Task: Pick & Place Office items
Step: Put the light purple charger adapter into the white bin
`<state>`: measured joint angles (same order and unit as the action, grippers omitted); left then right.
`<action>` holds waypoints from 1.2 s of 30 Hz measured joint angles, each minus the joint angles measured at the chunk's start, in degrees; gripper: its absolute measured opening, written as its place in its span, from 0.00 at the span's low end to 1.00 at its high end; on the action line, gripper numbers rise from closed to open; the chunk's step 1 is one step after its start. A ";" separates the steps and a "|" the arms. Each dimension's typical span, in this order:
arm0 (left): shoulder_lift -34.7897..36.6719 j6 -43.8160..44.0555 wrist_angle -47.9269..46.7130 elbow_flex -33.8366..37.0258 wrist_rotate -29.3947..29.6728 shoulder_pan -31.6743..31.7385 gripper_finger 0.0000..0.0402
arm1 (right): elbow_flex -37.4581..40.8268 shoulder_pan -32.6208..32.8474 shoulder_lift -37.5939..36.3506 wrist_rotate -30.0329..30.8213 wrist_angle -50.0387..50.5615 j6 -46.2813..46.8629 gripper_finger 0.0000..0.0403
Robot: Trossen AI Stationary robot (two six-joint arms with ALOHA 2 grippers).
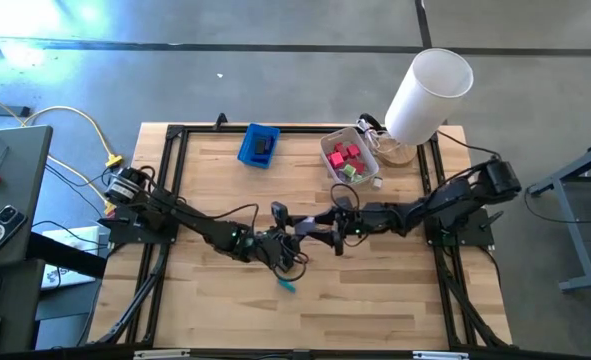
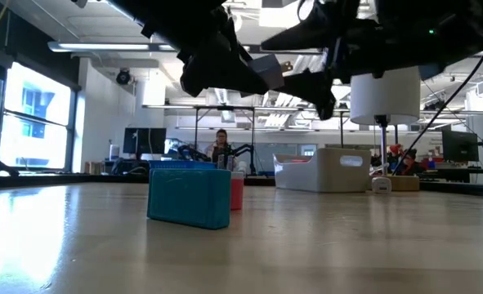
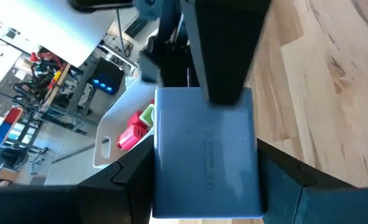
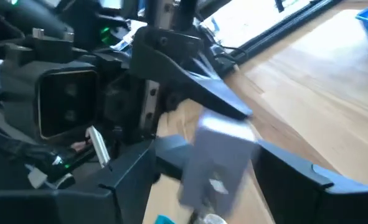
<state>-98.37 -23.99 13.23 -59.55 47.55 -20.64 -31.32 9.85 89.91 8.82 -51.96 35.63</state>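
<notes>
Left end effector [image 3: 202, 180] clamps grey-blue block, right end effector [image 4: 218, 171] still open around it, mid-table, above surface.

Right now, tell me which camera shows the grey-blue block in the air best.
The left wrist view: the grey-blue block fills the frame, gripped by the left end effector. The right wrist view blurs it, the low view shows a pale corner under the arms, the high view a speck.
</notes>
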 joint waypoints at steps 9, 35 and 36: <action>0.04 -0.42 0.64 0.04 -0.24 -0.12 0.49 | -6.79 -1.06 4.87 -4.11 3.63 -3.73 0.62; -0.04 -1.05 0.14 0.11 -2.20 -0.09 0.67 | -7.05 -0.73 4.66 -2.64 8.56 -10.25 0.27; -0.04 -1.05 -0.10 0.11 -2.20 -0.09 0.67 | -7.04 -0.73 4.20 -1.93 9.86 -10.21 0.27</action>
<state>-98.41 -25.04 13.13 -59.44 45.35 -20.73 -38.36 9.13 94.12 6.89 -42.11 25.42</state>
